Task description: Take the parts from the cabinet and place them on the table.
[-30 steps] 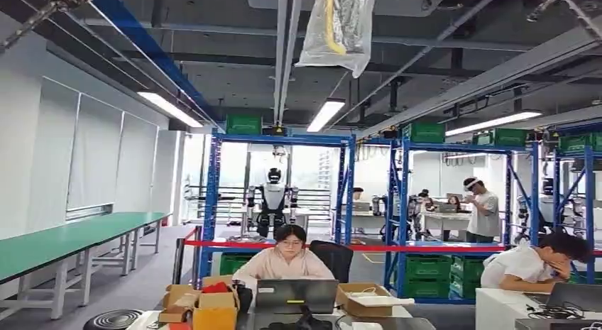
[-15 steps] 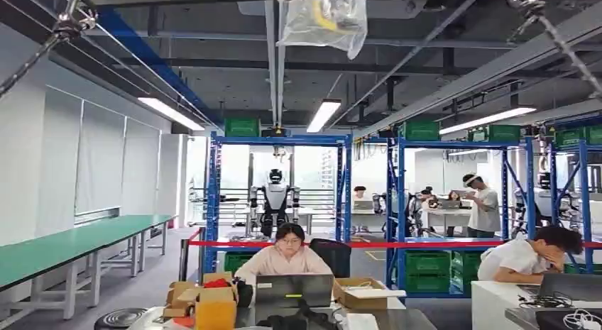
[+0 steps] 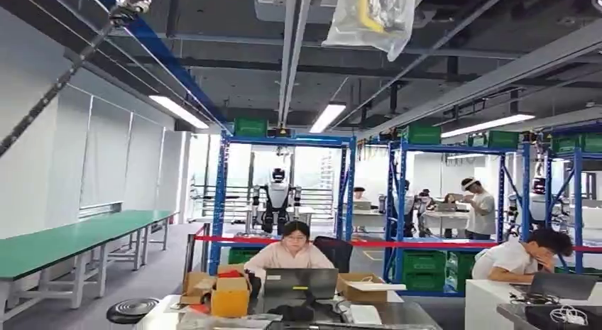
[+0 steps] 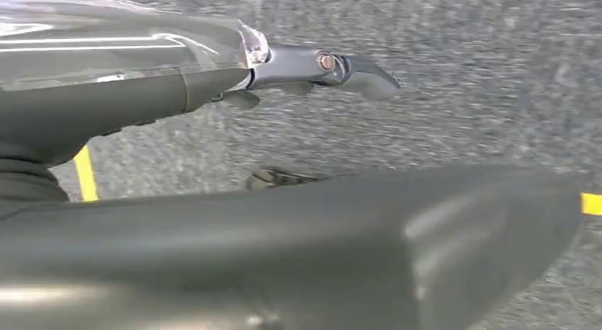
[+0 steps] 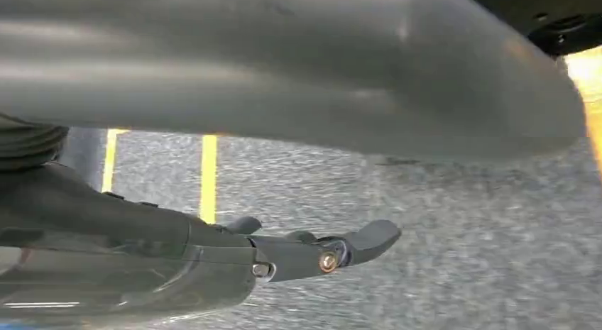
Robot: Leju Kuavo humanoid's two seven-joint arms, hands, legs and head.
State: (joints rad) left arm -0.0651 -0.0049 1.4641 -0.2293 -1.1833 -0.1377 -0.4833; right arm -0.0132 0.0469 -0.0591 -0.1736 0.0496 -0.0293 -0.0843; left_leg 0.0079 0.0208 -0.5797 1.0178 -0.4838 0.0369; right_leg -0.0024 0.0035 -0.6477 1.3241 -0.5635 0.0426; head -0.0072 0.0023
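Both your hands hang empty over the grey floor, left hand [image 4: 319,64] and right hand [image 5: 326,255] with fingers loosely extended. No cabinet or parts ahead, just the cluttered desk [image 3: 397,314] and seated people [image 3: 291,252]; walk on blind and you risk bumping them.

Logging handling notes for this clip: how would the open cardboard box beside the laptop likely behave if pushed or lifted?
The box would probably slide easily; it looks like thin cardboard on a smooth desk. Its open flaps suggest soft walls that may flex if squeezed. The white sheet lying over its top could slip off if tilted.
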